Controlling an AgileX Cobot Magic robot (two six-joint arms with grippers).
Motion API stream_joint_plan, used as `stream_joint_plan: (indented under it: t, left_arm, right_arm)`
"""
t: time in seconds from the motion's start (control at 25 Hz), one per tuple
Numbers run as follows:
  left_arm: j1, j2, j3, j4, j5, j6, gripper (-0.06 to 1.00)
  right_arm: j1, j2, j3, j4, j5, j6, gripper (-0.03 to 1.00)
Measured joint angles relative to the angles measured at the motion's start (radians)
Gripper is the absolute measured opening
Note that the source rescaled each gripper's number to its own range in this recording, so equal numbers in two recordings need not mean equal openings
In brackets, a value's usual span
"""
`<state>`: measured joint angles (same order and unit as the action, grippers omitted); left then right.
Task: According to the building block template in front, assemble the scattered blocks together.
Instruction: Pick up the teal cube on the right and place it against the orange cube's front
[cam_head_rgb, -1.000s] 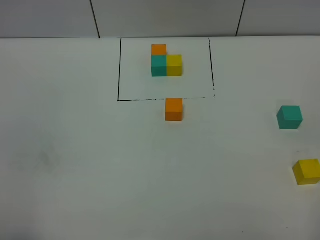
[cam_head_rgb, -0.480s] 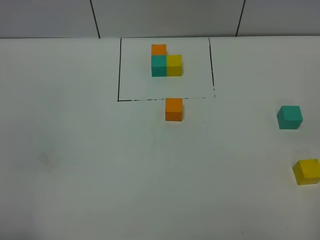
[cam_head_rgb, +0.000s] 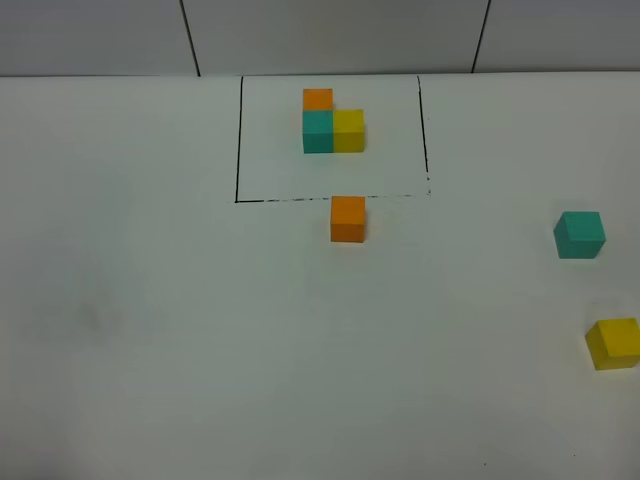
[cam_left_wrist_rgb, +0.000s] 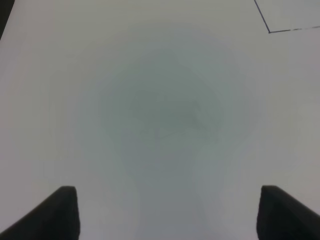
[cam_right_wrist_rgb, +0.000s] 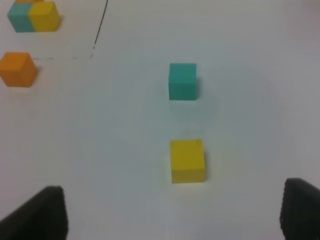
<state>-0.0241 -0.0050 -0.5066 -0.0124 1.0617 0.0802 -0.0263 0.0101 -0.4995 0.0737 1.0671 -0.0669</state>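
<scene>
Claws first: my left claw (cam_left_wrist_rgb: 170, 215) is spread open over bare white table (cam_head_rgb: 150, 350), with a corner of the black outline (cam_head_rgb: 237, 140) ahead of it. My right claw (cam_right_wrist_rgb: 172, 212) is open too. Yellow block (cam_right_wrist_rgb: 187, 160) sits just ahead of it, teal block (cam_right_wrist_rgb: 182, 81) beyond, the two apart; both far right in the high view. Orange block (cam_head_rgb: 347, 218) sits just outside the outline's near line; contact unclear. Template cluster (cam_head_rgb: 332, 125) sits inside the outline, toward the far side. Open table lies between the orange block and the other two.
</scene>
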Motion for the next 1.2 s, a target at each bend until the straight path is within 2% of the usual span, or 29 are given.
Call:
stream_joint_plan:
  t: [0.6,0.84,1.0,1.2]
  left_arm:
    - [0.000,-0.001,0.000,0.000,0.000,0.000,0.66]
    - [0.000,-0.001,0.000,0.000,0.000,0.000,0.65]
    - [0.000,-0.001,0.000,0.000,0.000,0.000,0.65]
    - [0.000,-0.001,0.000,0.000,0.000,0.000,0.65]
  right_arm:
    - [0.000,0.000,0.000,0.000,0.000,0.001,0.73]
    - [0.000,0.013,0.000,0.001,0.000,0.039,0.73]
    - [0.000,0.141,-0.017,0.001,-0.009,0.102,0.73]
    - [0.000,0.472,-0.099,0.001,-0.050,0.117,0.73]
